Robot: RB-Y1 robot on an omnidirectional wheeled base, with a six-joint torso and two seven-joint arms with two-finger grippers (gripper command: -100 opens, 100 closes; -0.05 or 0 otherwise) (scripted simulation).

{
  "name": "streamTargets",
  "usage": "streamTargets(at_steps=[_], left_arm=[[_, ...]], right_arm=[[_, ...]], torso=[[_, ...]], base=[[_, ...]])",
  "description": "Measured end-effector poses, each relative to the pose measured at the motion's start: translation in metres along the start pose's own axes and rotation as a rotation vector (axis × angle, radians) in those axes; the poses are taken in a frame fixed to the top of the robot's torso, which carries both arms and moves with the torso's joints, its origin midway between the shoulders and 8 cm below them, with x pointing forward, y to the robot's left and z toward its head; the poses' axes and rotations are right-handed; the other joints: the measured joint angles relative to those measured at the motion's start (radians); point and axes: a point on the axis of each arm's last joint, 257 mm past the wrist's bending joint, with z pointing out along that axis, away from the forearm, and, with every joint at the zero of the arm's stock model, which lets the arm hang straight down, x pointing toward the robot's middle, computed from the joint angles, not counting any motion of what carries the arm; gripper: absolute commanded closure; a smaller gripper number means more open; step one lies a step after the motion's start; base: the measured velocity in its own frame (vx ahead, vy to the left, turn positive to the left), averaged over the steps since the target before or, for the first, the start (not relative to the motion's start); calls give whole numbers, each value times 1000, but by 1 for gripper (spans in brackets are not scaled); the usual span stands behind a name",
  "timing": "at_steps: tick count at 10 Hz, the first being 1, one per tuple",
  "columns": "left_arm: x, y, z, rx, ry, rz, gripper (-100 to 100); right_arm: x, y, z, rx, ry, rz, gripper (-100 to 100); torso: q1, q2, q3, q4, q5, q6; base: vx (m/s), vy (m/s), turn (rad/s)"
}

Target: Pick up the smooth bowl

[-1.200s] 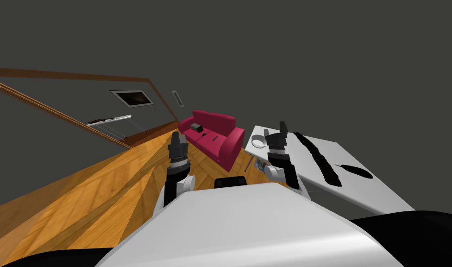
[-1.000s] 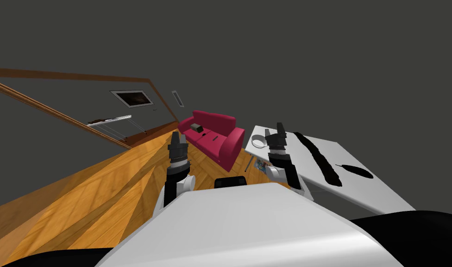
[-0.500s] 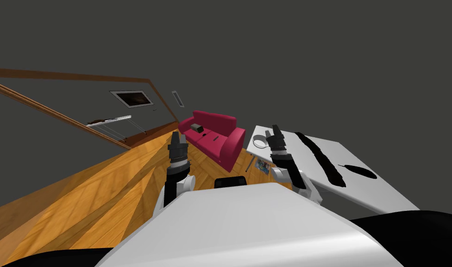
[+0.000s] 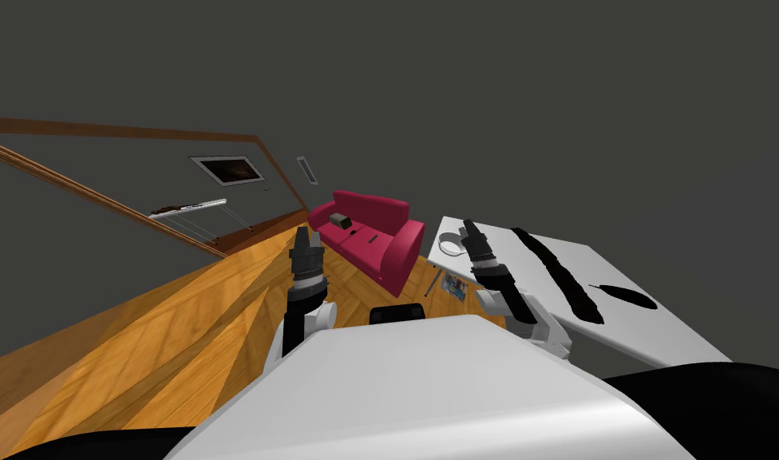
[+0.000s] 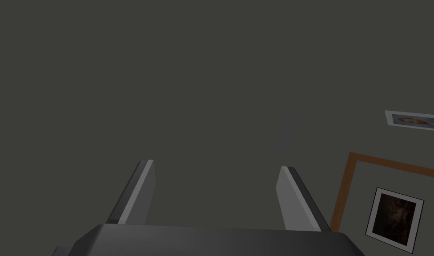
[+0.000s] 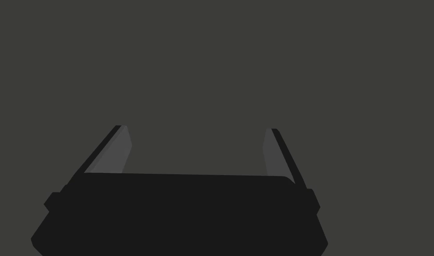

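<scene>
My right gripper (image 6: 196,129) is released: its two fingers stand well apart with nothing between them. In the head view it is at the far corner of the white table (image 4: 619,331), just beside the white bowl (image 4: 447,243); I cannot tell if a finger touches the rim. The bowl stands upright on that corner, near the table edge that faces the red sofa (image 4: 376,231). A long black strip (image 4: 557,275) and a black oval patch (image 4: 629,297) lie on the tabletop, well apart from the bowl. My left gripper (image 5: 216,164) is released too, held up over the wooden floor (image 4: 180,319)
</scene>
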Motion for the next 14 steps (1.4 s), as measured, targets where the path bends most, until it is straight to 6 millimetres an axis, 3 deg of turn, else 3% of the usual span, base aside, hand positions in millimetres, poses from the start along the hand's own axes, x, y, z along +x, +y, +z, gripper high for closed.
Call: streamTargets(at_steps=[7,14], left_arm=[[0,0,0,0,0,0,0],[0,0,0,0,0,0,0]], right_arm=[[-2,-34,-9,38,165,-257,-100],[-14,-81,-23,79,357,-539,-100]], torso=[[0,0,0,0,0,0],[1,-1,0,0,0,0]], base=[[14,43,7],[15,47,19]])
